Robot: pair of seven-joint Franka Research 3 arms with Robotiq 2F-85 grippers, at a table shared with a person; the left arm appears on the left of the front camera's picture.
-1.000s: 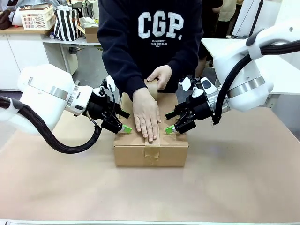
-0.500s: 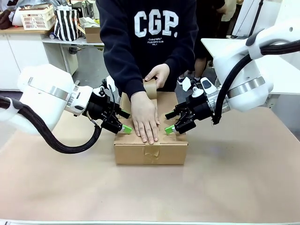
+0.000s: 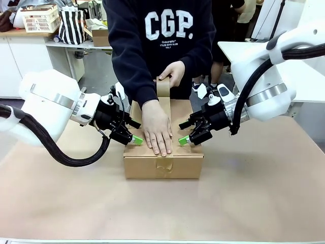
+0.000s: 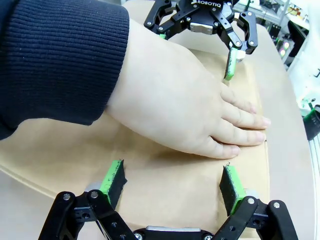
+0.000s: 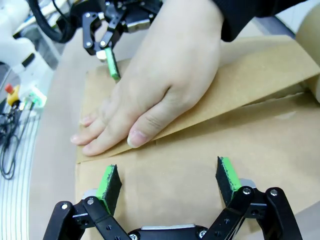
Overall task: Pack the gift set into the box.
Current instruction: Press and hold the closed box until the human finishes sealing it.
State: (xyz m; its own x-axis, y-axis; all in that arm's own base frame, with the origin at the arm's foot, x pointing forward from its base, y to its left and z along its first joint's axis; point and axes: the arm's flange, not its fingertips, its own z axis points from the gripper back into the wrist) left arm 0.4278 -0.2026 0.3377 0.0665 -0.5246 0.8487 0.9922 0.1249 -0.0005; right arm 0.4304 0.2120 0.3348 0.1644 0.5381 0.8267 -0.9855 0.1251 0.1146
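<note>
- The left gripper (image 3: 133, 138) rests at the left top edge of the box (image 3: 163, 162), jaws spread wide with nothing between them; in the left wrist view its green pads (image 4: 114, 177) sit on the closed brown flap.
- The box stands in the middle of the table (image 3: 254, 203), flaps shut, between the two grippers.
- A person's hand (image 3: 156, 131) lies flat on the top of the box, pressing down a strip of brown tape (image 3: 163, 104) that runs along the middle seam.
- The person's other hand (image 3: 173, 72) holds the tape up behind the box; the roll itself is mostly hidden by the fingers.
- The right gripper (image 3: 184, 140) rests at the right top edge of the box, jaws also wide and holding nothing.
- What is inside the box cannot be seen.
</note>
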